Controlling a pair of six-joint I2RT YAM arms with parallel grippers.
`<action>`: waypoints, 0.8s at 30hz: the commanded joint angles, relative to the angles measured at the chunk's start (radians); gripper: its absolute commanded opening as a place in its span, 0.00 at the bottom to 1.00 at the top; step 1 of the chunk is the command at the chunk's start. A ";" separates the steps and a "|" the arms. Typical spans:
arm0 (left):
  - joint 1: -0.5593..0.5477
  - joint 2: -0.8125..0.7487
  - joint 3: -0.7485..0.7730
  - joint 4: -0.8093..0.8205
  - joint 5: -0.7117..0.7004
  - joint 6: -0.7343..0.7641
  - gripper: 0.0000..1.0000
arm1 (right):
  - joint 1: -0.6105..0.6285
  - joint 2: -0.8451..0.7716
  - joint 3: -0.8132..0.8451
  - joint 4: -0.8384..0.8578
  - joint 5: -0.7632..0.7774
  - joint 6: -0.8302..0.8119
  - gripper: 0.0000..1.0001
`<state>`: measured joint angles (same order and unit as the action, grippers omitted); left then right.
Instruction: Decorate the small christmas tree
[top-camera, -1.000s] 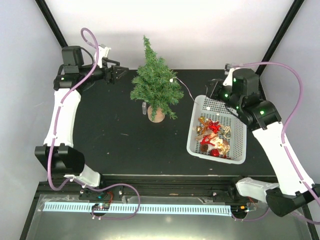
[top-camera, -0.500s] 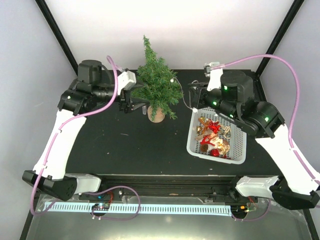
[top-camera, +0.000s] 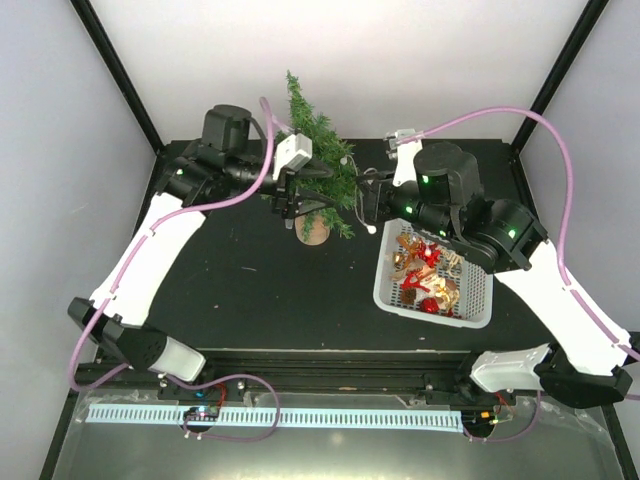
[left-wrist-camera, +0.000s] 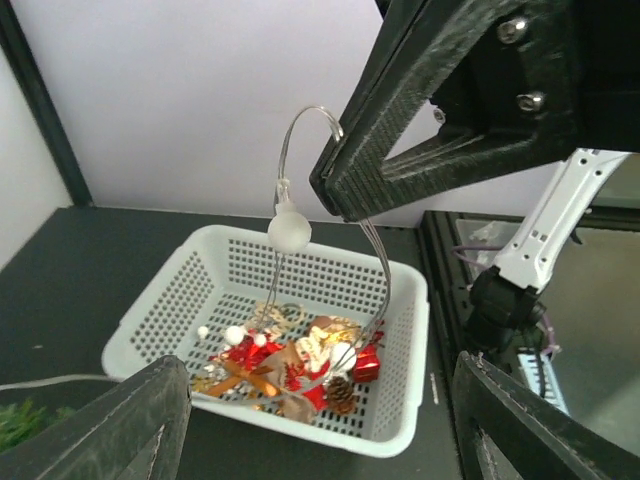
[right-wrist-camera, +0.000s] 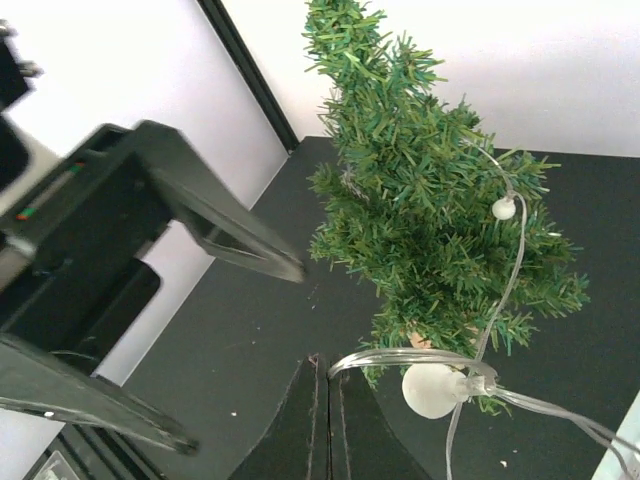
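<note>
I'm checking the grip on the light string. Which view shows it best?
Right wrist: the light string leaves the shut right gripper and drapes over the small christmas tree. Left wrist shows a loop with one bulb; top external only a thin wire with tiny white bulbs.

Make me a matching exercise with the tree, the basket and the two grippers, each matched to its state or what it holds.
Column one:
1. tree
2. basket
3. left gripper
4. right gripper

Column two:
A. shut on the light string
B. open, beside the tree
C. holds ornaments
D. stands in a brown pot

Pairs: 1-D, 2-C, 3-B, 4-A
</note>
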<state>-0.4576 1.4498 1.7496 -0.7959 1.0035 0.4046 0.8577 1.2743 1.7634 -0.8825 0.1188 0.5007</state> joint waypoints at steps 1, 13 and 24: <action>-0.041 0.042 0.053 0.024 0.047 -0.064 0.73 | 0.023 0.011 0.030 0.020 0.035 0.019 0.01; -0.102 0.082 0.056 0.017 0.092 -0.080 0.69 | 0.030 0.028 0.038 0.053 0.025 0.036 0.01; -0.136 0.121 0.057 0.060 0.115 -0.140 0.50 | 0.039 0.040 0.024 0.081 0.009 0.046 0.01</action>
<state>-0.5850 1.5555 1.7699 -0.7769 1.0786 0.2981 0.8867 1.3090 1.7790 -0.8360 0.1287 0.5377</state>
